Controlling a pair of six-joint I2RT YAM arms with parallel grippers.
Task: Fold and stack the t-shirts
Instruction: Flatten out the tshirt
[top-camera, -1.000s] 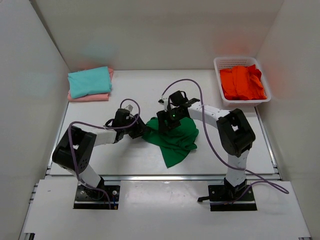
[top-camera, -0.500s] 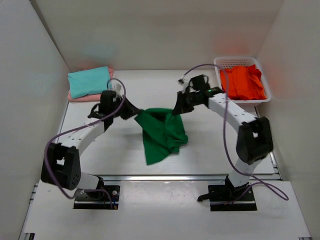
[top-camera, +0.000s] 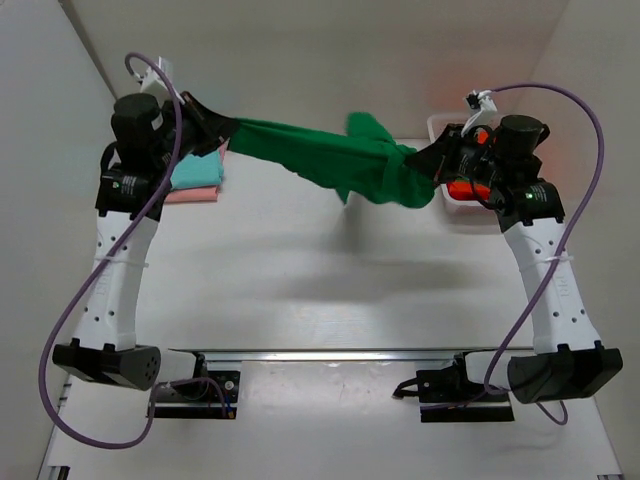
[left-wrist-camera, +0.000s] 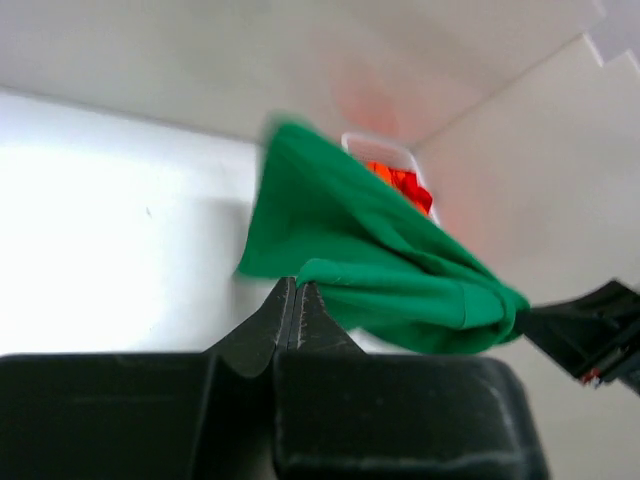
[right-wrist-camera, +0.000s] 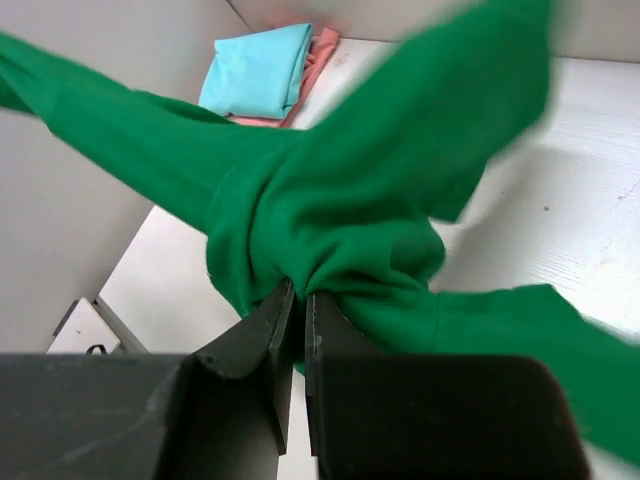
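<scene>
Four t-shirts I count: one dark green shirt (top-camera: 330, 165) between my left claw (top-camera: 222, 130) and right claw (top-camera: 430, 160), one teal (top-camera: 195, 172) and one pale pink (top-camera: 190, 196) beside the left, one orange-red (top-camera: 462, 190) behind the right; one basket (top-camera: 460, 211).

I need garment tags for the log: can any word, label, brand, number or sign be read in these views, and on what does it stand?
None: no text can be read in any view.
The dark green t-shirt, teal t-shirt, pale pink t-shirt, orange-red t-shirt and white basket show no visible print or tag.
</scene>
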